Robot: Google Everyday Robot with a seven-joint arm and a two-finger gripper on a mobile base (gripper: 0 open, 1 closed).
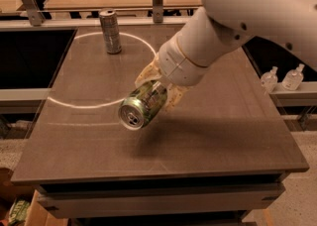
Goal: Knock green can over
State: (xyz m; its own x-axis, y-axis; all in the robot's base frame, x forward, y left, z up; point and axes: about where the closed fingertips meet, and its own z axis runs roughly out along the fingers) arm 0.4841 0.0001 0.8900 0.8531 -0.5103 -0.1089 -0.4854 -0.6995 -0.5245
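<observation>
The green can with pale swirl markings is tipped on its side, its silver top and pull tab facing the camera at lower left. It is held off the table between the pale fingers of my gripper, which is shut on it near the table's middle. The big white arm reaches in from the upper right. A shadow lies on the table below the can.
A taller slim silver-grey can stands upright at the table's far left, by a bright ring of light. The arm hides the far right of the table. Two small clear bottles stand on a ledge at the right. Benches with clutter lie behind.
</observation>
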